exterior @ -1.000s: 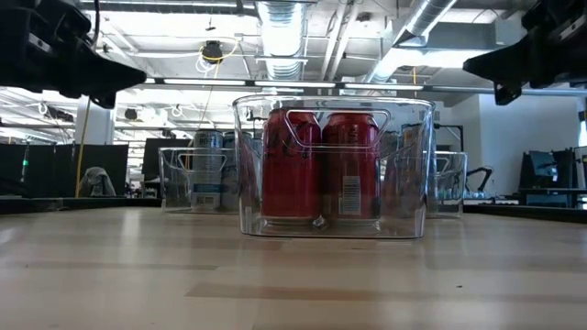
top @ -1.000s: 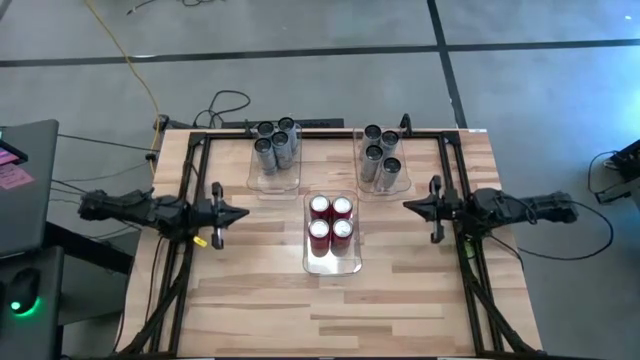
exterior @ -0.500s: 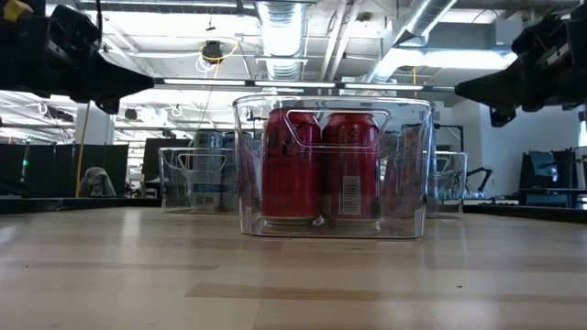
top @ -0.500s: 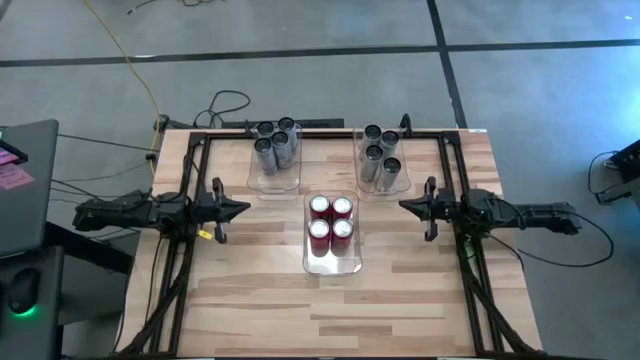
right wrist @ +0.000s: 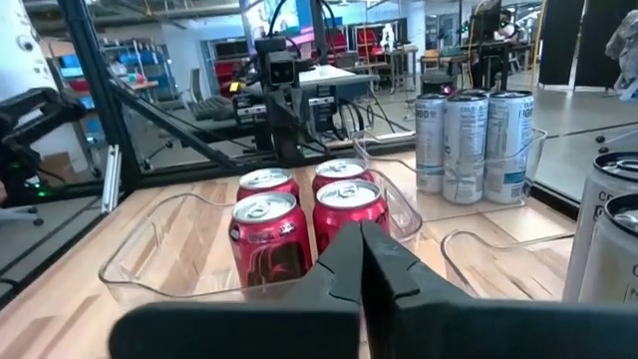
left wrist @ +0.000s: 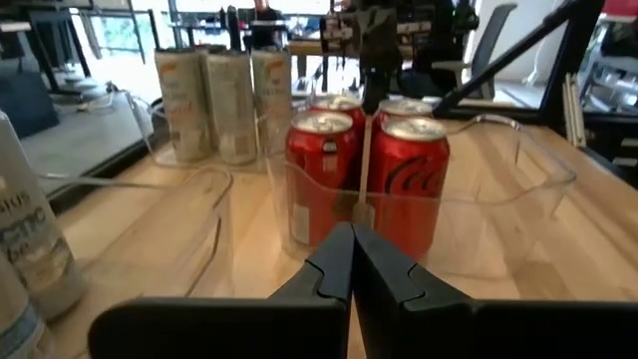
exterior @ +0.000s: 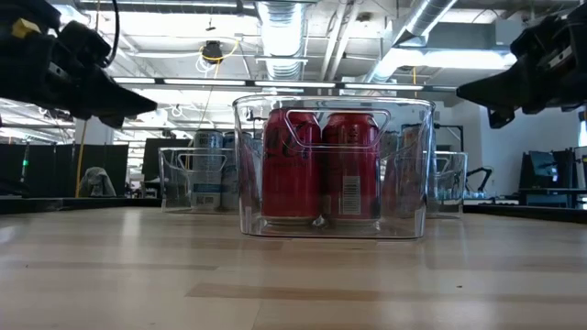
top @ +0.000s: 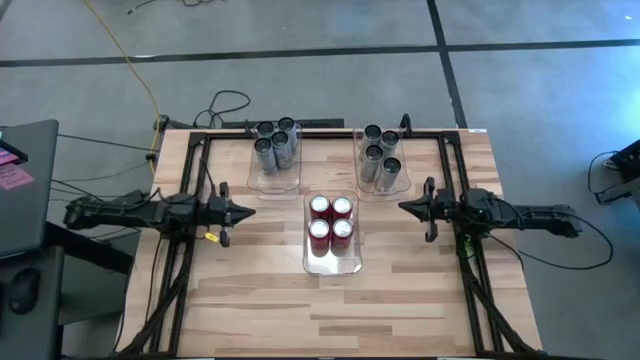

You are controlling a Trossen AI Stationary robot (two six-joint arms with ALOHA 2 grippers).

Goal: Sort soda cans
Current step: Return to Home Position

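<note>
**A:** Where are the soda cans?

**B:** The four red soda cans (top: 331, 220) stand upright, two by two, in the far half of the centre bin (top: 333, 264), which sits mid-counter (top: 300, 305). The silver-grey cans (top: 276, 143) are split between two bins at the far edge. Four are in the far-left bin (top: 268, 184) and four in the far-right bin (top: 374, 188).

**A:** And the arms?

**B:** The left end effector (top: 245, 211) hangs above the counter to the left of the centre bin, apart from it, with its tip pointing right at the red cans. The right end effector (top: 404, 207) mirrors it on the right side and points left.

**A:** Is either one gripping anything?

**B:** No. In each wrist view the two dark fingers are pressed together with no gap, and nothing is between them. From the low view, both hang clear of the counter, at about the height of the centre bin's rim.
</note>
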